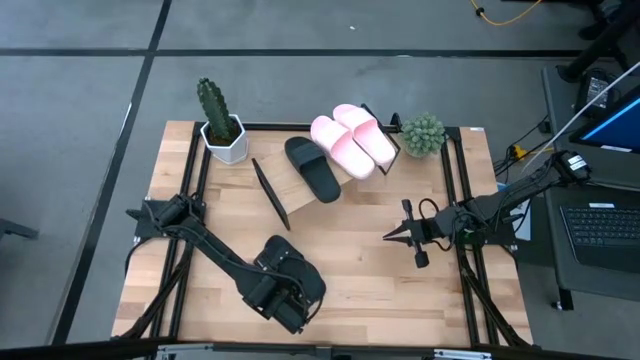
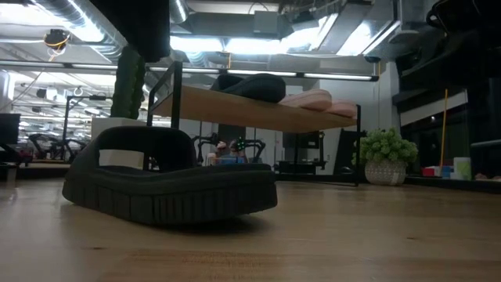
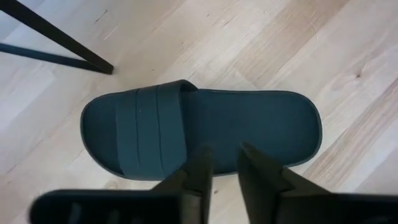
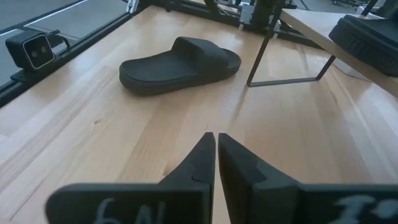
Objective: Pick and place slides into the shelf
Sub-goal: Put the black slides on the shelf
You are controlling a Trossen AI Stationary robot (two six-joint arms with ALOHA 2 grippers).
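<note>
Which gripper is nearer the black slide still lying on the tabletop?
Left. The left gripper hangs directly above the black slide on the tabletop, fingers slightly apart. The right gripper sits well across the table from it, pointed toward it, fingers together.

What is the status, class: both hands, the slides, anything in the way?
Left hand slightly open above last black slide on table. Right hand shut, empty, waiting right side. Shelf holds one black slide, two pink. Nothing blocking.

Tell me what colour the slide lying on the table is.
Black, shown best in the right wrist view.
</note>
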